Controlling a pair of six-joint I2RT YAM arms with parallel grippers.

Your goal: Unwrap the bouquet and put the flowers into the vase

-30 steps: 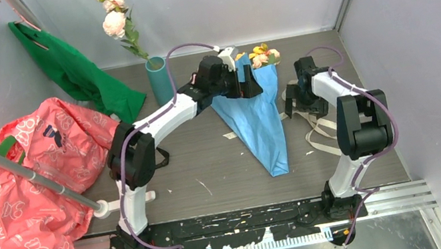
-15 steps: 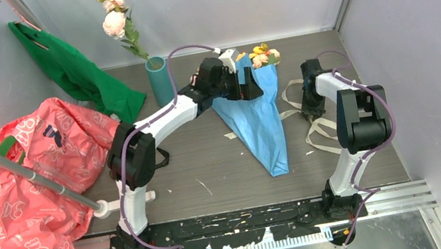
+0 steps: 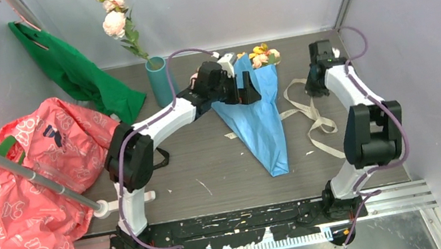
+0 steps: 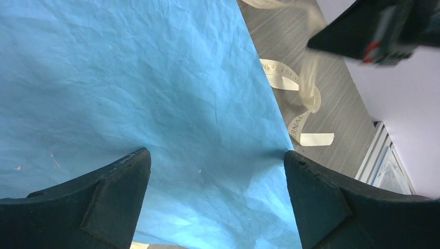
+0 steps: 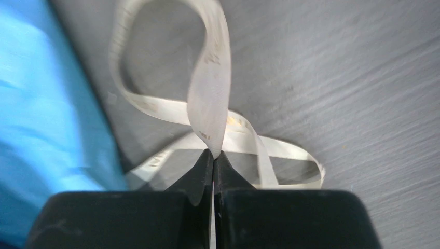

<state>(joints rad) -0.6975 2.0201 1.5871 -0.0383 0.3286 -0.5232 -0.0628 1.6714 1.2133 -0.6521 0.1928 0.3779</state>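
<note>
- Right pincer [image 5: 212, 155] stood open a second ago. Now it is pressed together on the cream ribbon [image 5: 210, 93], pinching it at the tips, and it has swung toward the far right corner, dragging the ribbon along.
- Just to its left lies the bouquet [image 3: 257, 115]. The tie looks to be off the blue paper, with the flowers [image 3: 262, 55] still inside, so opening the paper seems next.
- Beyond that, the left pincer [image 4: 215, 154] hangs spread wide over the paper, holding nothing.
- Further left stands the vase [image 3: 159, 80], with a pink stem [image 3: 114, 22] in it. The left arm [image 3: 169, 116] lies between bouquet and vase.
- Farthest left are the green cloth bag [image 3: 73, 68] and the red-pink plastic bag [image 3: 36, 169], well apart from the work.
</note>
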